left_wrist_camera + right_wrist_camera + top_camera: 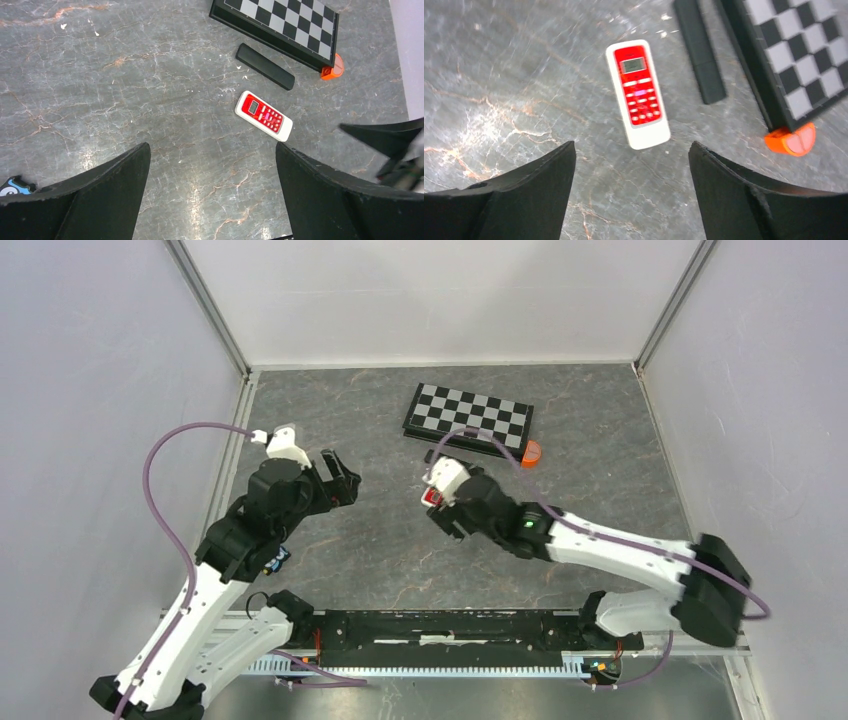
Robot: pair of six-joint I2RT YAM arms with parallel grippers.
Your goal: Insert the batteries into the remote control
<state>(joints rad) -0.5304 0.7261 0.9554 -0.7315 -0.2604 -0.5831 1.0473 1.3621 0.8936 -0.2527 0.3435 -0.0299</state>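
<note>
The right pincer (631, 155) is spread wide, its two dark fingers (524, 195) well apart. It grips nothing and touches nothing. It hangs above the desk (380, 560) with the red-and-white remote (638, 92) lying just beyond the gap between its fingers.

The left pincer (212, 147) is likewise spread wide and empty, held off the desk. It sits well to the left of the remote and faces it across bare marbled grey surface.

The remote lies flat, buttons up, near the middle of the desk. In the right wrist view its long axis runs almost straight away from the pincer with a slight lean. The small display end points away, and the plain white end is nearest the fingers. In the left wrist view the same remote sits on a diagonal, display end to the upper left and white end to the lower right. From the top camera only a sliver of red shows beneath the right wrist.

Just beyond the remote lies a slim black bar (700, 50), apart from it and roughly parallel. It rests beside the edge of a folded chessboard (280, 22). A small orange piece (791, 140) touches the board's near corner.
</note>
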